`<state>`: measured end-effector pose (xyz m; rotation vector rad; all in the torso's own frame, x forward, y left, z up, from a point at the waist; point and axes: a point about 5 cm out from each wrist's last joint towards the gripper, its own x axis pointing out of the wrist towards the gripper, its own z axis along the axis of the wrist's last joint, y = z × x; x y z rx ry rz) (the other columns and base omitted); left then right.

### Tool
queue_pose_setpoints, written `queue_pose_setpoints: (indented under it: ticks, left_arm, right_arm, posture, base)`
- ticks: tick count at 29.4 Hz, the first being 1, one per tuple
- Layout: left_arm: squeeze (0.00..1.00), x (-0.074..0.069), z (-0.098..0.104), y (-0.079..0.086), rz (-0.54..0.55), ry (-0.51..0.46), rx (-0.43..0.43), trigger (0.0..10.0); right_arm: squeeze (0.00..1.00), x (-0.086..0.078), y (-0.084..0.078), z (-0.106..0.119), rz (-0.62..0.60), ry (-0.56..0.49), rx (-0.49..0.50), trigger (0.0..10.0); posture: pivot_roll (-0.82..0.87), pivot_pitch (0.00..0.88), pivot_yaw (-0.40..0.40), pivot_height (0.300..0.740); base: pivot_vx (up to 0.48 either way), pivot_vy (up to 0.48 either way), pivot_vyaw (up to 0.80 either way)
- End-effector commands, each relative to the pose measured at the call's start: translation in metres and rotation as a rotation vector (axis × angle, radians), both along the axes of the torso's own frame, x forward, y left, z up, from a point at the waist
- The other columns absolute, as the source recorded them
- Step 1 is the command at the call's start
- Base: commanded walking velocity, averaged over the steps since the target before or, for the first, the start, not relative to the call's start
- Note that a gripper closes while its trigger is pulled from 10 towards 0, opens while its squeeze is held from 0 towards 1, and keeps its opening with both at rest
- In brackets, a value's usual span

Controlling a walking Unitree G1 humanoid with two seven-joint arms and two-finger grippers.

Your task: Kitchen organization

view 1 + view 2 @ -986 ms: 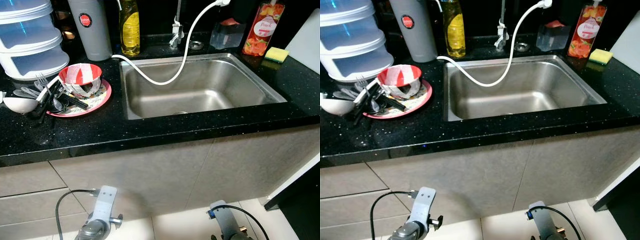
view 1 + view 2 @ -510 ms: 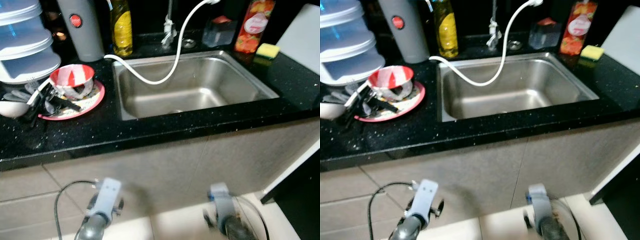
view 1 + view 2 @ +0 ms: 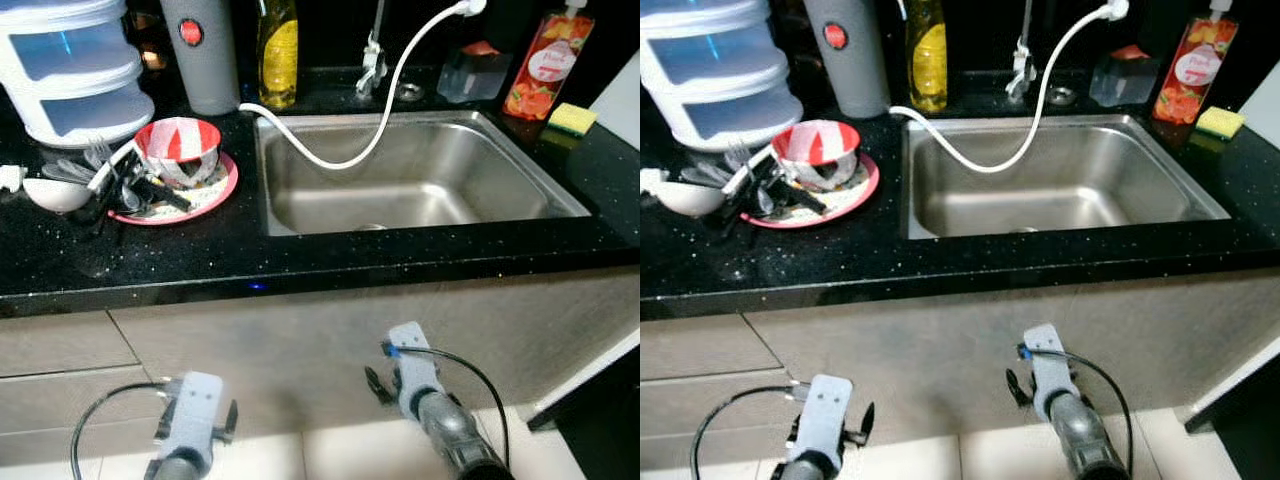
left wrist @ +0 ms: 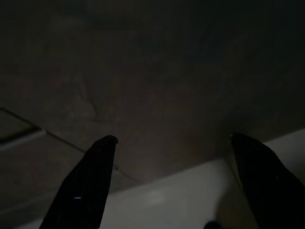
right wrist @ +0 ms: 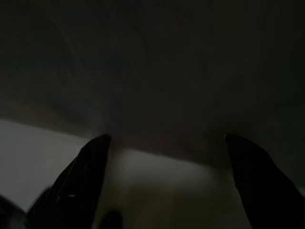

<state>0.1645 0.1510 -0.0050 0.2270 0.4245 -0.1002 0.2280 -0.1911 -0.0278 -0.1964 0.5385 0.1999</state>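
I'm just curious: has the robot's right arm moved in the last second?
Yes. The right gripper has risen up the cabinet front, toward the counter edge.

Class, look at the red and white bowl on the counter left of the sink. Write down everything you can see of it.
The red and white bowl stands upright on a pink-rimmed plate, on the black speckled counter left of the steel sink. Its inside is red with broad white stripes; its outside looks patterned grey and white. It seems empty. Dark utensils lie heaped on the plate against its left side. A grey flask stands behind it.
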Motion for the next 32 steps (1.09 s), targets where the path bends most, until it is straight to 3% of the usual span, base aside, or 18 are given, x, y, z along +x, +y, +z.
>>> queue_pose_setpoints:
  ticks: [1, 9, 10, 11, 12, 16, 18, 19, 20, 23, 24, 25, 29, 32]
  left_arm:
    - [0.0, -0.002, 0.011, -0.004, -0.046, -0.02, 0.006, 10.0]
    - [0.0, -0.009, 0.053, -0.01, -0.238, -0.143, 0.024, 10.0]
    - [0.0, -0.008, 0.076, -0.01, -0.285, -0.201, 0.02, 10.0]
    - [0.0, -0.007, 0.085, -0.01, -0.303, -0.226, 0.017, 10.0]
    - [0.0, -0.007, 0.085, -0.01, -0.303, -0.226, 0.017, 10.0]
    - [0.0, -0.003, 0.124, -0.013, -0.369, -0.34, -0.013, 10.0]
    - [0.0, -0.003, 0.124, -0.013, -0.369, -0.34, -0.013, 10.0]
    - [0.0, 0.003, 0.142, -0.012, -0.371, -0.395, -0.046, 10.0]
    - [0.0, 0.003, 0.142, -0.012, -0.371, -0.395, -0.046, 10.0]
    - [0.0, 0.027, 0.193, -0.009, -0.338, -0.565, -0.13, 10.0]
    - [0.0, 0.027, 0.193, -0.009, -0.338, -0.565, -0.13, 10.0]
    - [0.0, 0.037, 0.213, -0.011, -0.325, -0.631, -0.158, 10.0]
    - [0.0, 0.045, 0.228, -0.013, -0.307, -0.67, -0.161, 10.0]
    - [0.0, 0.067, 0.233, 0.001, -0.165, -0.664, 0.043, 10.0]
  right_arm:
    - [0.0, -0.01, -0.012, 0.002, -0.046, 0.003, 0.0, 10.0]
    - [0.0, -0.025, -0.032, 0.033, -0.228, -0.161, -0.04, 10.0]
    - [0.0, -0.024, -0.034, 0.058, -0.286, -0.248, -0.039, 10.0]
    - [0.0, -0.024, -0.035, 0.068, -0.306, -0.281, -0.036, 10.0]
    - [0.0, -0.024, -0.035, 0.068, -0.306, -0.281, -0.036, 10.0]
    - [0.0, -0.012, -0.036, 0.118, -0.402, -0.431, 0.014, 10.0]
    - [0.0, -0.012, -0.036, 0.118, -0.402, -0.431, 0.014, 10.0]
    - [0.0, -0.002, -0.035, 0.144, -0.426, -0.509, 0.047, 10.0]
    - [0.0, -0.002, -0.035, 0.144, -0.426, -0.509, 0.047, 10.0]
    - [0.0, 0.026, -0.02, 0.224, -0.372, -0.756, 0.139, 10.0]
    - [0.0, 0.026, -0.02, 0.224, -0.372, -0.756, 0.139, 10.0]
    - [0.0, 0.033, -0.009, 0.254, -0.321, -0.857, 0.171, 10.0]
    - [0.0, 0.037, 0.008, 0.271, -0.244, -0.89, 0.21, 10.0]
    - [0.0, 0.044, 0.034, 0.279, -0.134, -0.884, 0.283, 10.0]
  posture:
    - [0.09, 0.046, -0.055, 0.74]
    - [0.06, 0.066, -0.01, 0.74]
    - [0.06, 0.079, 0.01, 0.74]
    - [0.06, 0.079, 0.012, 0.74]
    - [0.06, 0.079, 0.012, 0.74]
    - [0.06, 0.075, 0.026, 0.74]
    - [0.06, 0.075, 0.026, 0.74]
    - [0.06, 0.073, 0.028, 0.74]
    - [0.06, 0.073, 0.028, 0.74]
    - [0.05, 0.069, 0.029, 0.74]
    - [0.05, 0.069, 0.029, 0.74]
    - [0.05, 0.061, 0.027, 0.74]
    - [0.05, 0.058, 0.026, 0.74]
    - [0.07, 0.031, 0.02, 0.74]
  base:
    - [0.0, 0.0, 0.0]
    - [0.0, 0.0, 0.0]
    - [0.0, 0.0, 0.0]
    - [0.0, 0.0, 0.0]
    - [0.0, 0.0, 0.0]
    - [0.0, 0.0, 0.0]
    - [0.0, 0.0, 0.0]
    - [0.0, 0.0, 0.0]
    - [0.0, 0.0, 0.0]
    - [0.0, 0.0, 0.0]
    - [0.0, 0.0, 0.0]
    - [0.0, 0.0, 0.0]
    - [0.0, 0.0, 0.0]
    - [0.0, 0.0, 0.0]
